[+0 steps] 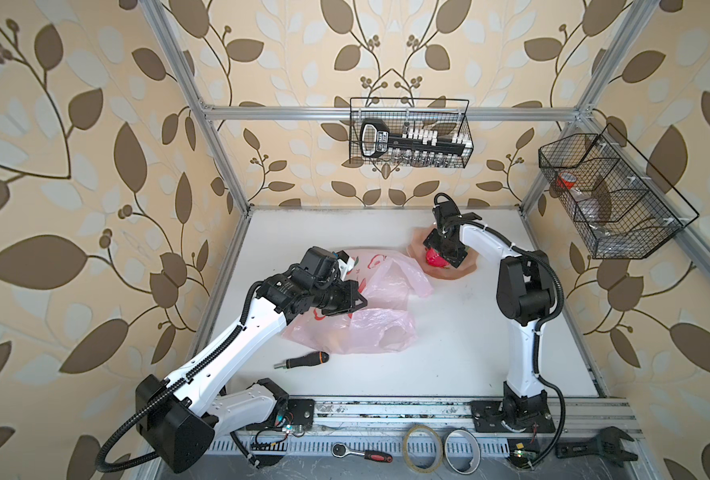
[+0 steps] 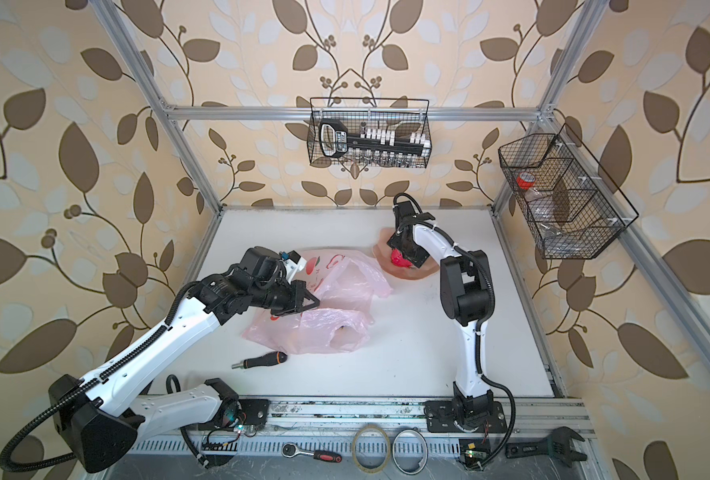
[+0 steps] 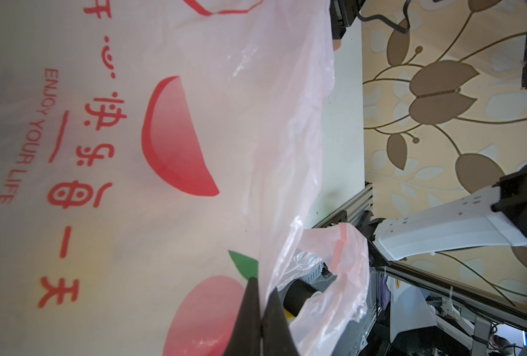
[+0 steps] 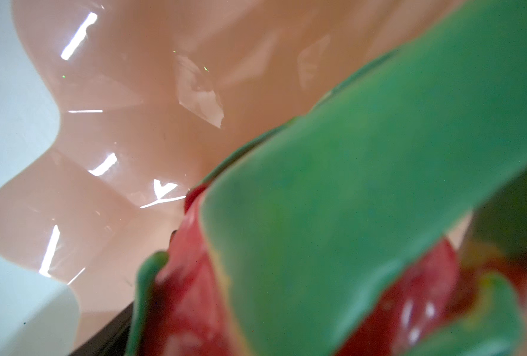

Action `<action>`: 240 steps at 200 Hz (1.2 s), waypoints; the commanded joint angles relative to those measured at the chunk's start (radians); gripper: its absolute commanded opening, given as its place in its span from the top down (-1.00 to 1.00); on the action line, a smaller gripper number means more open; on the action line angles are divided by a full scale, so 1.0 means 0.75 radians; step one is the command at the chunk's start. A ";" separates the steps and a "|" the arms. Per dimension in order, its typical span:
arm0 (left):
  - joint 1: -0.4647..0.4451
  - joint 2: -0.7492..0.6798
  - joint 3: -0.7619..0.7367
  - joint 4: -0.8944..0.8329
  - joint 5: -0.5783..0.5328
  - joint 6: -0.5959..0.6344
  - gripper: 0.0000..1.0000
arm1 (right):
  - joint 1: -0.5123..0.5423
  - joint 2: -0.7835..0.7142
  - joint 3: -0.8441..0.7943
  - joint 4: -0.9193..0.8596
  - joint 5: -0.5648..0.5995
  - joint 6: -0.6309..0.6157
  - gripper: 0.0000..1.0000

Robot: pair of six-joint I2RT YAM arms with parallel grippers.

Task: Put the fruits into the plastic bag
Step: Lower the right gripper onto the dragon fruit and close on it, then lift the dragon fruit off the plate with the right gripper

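The pale-pink plastic bag (image 1: pixel 382 291) (image 2: pixel 336 328) lies crumpled on the white table, left of middle, and its printed side fills the left wrist view (image 3: pixel 132 154). My left gripper (image 1: pixel 363 302) (image 2: pixel 318 300) (image 3: pixel 260 296) is shut on the bag's thin edge and holds it up. A small dark shape (image 2: pixel 342 331) shows through the bag's near opening. The pink-red dragon fruit (image 1: pixel 434 259) (image 2: pixel 399 260) (image 4: pixel 348 185) rests on a peach scalloped plate (image 1: pixel 461 272) (image 2: pixel 424 270) (image 4: pixel 102 123) at the back. My right gripper (image 1: pixel 442 255) (image 2: pixel 407 255) is down over it with the jaws around the fruit. Contact cannot be made out.
A black-and-orange screwdriver (image 1: pixel 303 359) lies on the table in front of the bag. Two wire baskets (image 1: pixel 409 133) (image 1: pixel 611 195) hang on the back and right walls. Tape rolls (image 1: pixel 422 446), a ratchet (image 1: pixel 359 453) and a wrench (image 1: pixel 594 449) lie on the front rail.
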State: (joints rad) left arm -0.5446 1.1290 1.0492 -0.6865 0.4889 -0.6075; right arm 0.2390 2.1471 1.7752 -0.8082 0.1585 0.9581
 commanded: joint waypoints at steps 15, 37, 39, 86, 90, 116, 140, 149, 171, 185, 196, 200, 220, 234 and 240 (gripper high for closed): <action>-0.012 -0.037 0.004 -0.009 -0.011 0.008 1.00 | -0.009 -0.171 -0.040 0.071 0.048 -0.119 0.00; -0.011 -0.035 0.004 -0.011 -0.012 0.010 1.00 | -0.013 -0.243 -0.091 0.123 0.046 -0.144 0.06; -0.012 -0.035 0.004 -0.011 -0.012 0.010 1.00 | -0.013 -0.250 -0.096 0.128 0.043 -0.147 0.06; -0.012 -0.025 0.006 -0.007 -0.012 0.013 1.00 | -0.027 -0.393 -0.214 0.242 -0.027 -0.167 0.16; -0.012 -0.023 0.006 -0.007 -0.012 0.012 1.00 | -0.028 -0.407 -0.228 0.254 -0.034 -0.168 0.17; -0.011 -0.011 0.014 -0.005 -0.012 0.016 1.00 | -0.040 -0.509 -0.320 0.337 -0.080 -0.182 0.19; -0.012 0.001 0.022 -0.003 -0.012 0.020 1.00 | -0.063 -0.630 -0.448 0.436 -0.140 -0.193 0.24; -0.012 0.005 0.026 -0.003 -0.012 0.023 1.00 | -0.072 -0.677 -0.498 0.464 -0.157 -0.200 0.24; -0.011 0.018 0.038 -0.005 -0.010 0.029 1.00 | -0.104 -0.800 -0.634 0.532 -0.233 -0.198 0.26; -0.012 0.028 0.049 -0.007 -0.010 0.034 1.00 | -0.123 -0.887 -0.742 0.578 -0.278 -0.191 0.26; -0.012 0.035 0.055 -0.007 -0.007 0.037 1.00 | -0.132 -0.959 -0.821 0.605 -0.301 -0.191 0.27; -0.012 0.037 0.057 -0.007 -0.006 0.038 1.00 | -0.134 -0.987 -0.847 0.610 -0.308 -0.193 0.27; -0.011 0.051 0.070 -0.013 -0.004 0.047 1.00 | -0.141 -1.112 -0.967 0.620 -0.339 -0.193 0.28; -0.012 0.055 0.078 -0.015 -0.003 0.052 1.00 | -0.143 -1.204 -1.058 0.629 -0.360 -0.179 0.29; -0.012 0.057 0.080 -0.015 -0.003 0.054 1.00 | -0.144 -1.242 -1.100 0.634 -0.373 -0.172 0.29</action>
State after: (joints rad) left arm -0.5446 1.1709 1.0557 -0.6884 0.4881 -0.6029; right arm 0.1333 1.3190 1.0298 -0.4118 -0.0635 0.8257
